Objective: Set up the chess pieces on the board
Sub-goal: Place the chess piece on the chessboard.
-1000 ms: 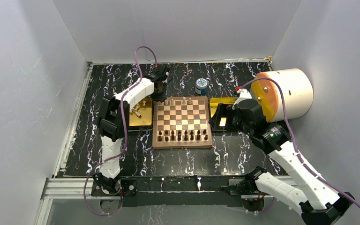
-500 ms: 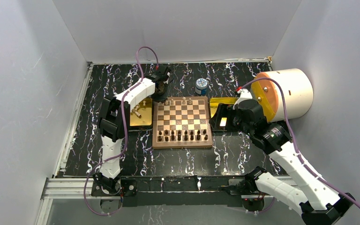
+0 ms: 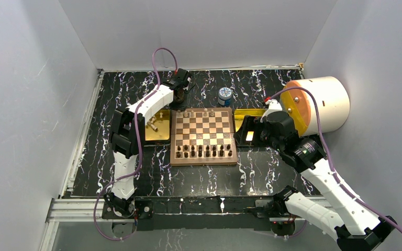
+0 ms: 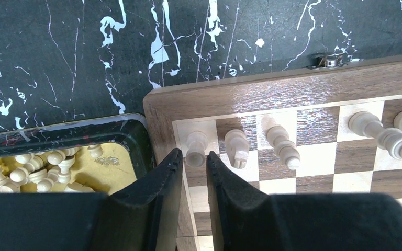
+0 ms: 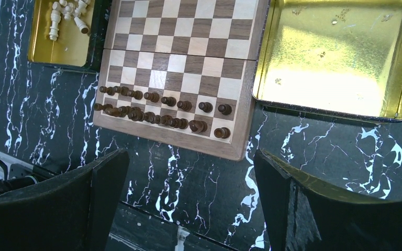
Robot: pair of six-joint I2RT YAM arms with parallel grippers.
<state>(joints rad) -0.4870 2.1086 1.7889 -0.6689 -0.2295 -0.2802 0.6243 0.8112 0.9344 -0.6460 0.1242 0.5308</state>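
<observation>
Desk: black marble-look desk [image 3: 272, 167], square wooden chessboard [image 3: 204, 160] in the middle.
Left hand [image 4: 193, 157]: board's far-left corner, fingers barely apart around a tiny cream chess piece [image 4: 196, 145]; gripping or not, can't tell.
Right hand [image 5: 189, 157]: wide open, empty, right of board.

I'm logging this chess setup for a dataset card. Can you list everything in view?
Chessboard: one, tan and brown squares, table centre.
Left gold tray: one, beside board's left edge.
Right gold tray: one, beside board's right edge.
Cream pieces on board: five visible, far row.
Cream pieces in tray: a heap, uncountable, left gold tray.
Dark pieces: about sixteen, brown, board's two near rows.
Jar: one, blue and white, beyond board's far edge.
Drum: one, white with orange end, far right.
Table: one, black with white veins.
Left gripper: black, jaws narrow, tips flanking corner cream piece; grip unclear.
Right gripper: black, wide open, raised by board's right side.
</observation>
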